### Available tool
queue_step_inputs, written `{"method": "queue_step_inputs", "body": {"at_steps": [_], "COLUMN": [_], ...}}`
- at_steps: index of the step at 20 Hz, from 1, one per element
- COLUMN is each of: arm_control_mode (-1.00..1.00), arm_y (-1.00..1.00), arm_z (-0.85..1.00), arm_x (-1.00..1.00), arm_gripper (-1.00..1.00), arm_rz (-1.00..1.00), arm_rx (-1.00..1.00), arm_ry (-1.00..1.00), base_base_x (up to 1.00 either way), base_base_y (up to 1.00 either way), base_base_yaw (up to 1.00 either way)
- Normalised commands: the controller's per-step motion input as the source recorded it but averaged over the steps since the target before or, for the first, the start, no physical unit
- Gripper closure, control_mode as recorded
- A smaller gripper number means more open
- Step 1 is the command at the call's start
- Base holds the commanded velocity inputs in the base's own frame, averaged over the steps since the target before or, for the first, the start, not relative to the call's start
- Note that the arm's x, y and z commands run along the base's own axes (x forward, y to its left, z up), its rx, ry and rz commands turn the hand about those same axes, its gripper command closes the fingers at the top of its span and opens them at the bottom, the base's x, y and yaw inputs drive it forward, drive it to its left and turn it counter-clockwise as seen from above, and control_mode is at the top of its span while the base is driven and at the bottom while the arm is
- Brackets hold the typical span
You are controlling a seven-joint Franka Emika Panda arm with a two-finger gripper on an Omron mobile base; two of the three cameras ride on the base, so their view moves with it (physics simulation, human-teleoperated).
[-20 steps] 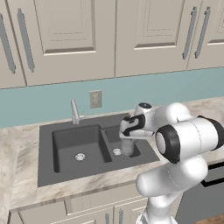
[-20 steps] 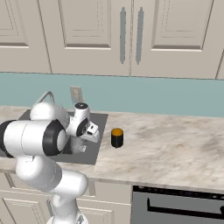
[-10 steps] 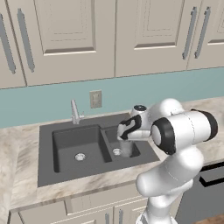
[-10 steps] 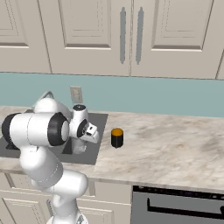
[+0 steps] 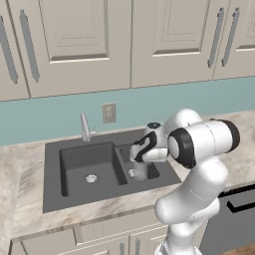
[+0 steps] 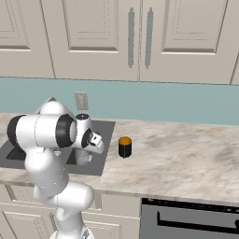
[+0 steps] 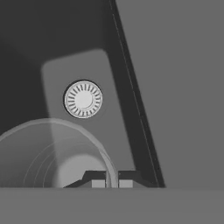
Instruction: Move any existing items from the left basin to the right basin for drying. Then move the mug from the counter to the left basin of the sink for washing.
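Observation:
My gripper is shut on the rim of the clear glass tumbler, one fingertip inside the wall and one outside. The tumbler hangs upright from my gripper, low in the narrower right basin. That basin's silver drain lies just beyond the glass. Whether the glass touches the basin floor I cannot tell. The wider left basin holds nothing but its drain. The black mug with an orange inside stands on the marble counter, right of the sink.
A thin silver faucet rises behind the sink, with a wall outlet above it. The sink's flat rim runs beside the right basin. Cabinet doors hang above, and a dark oven front sits below the counter at right.
My hand with the glass has shifted a little to the left and down over the right basin. The elbow has swung. The grip is unchanged.

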Motion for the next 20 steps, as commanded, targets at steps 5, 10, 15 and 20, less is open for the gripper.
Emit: {"method": "queue_step_inputs", "body": {"at_steps": [5,10,15,20], "arm_control_mode": [-1.0,-1.0,-1.0,-1.0], "arm_y": [0.09,0.05,0.05,0.04], "arm_z": [-0.22,-0.26,-0.21,-0.22], "arm_x": [0.15,0.22,0.19,0.02], "arm_gripper": [1.0,1.0,1.0,1.0], "arm_rz": [0.0,0.0,0.0,0.0], "arm_rx": [0.0,0.0,0.0,0.0], "arm_ry": [0.02,0.03,0.03,0.06], "base_base_x": [0.0,0.0,0.0,0.0], "base_base_y": [0.0,0.0,0.0,0.0], "base_base_yaw": [0.0,0.0,0.0,0.0]}}
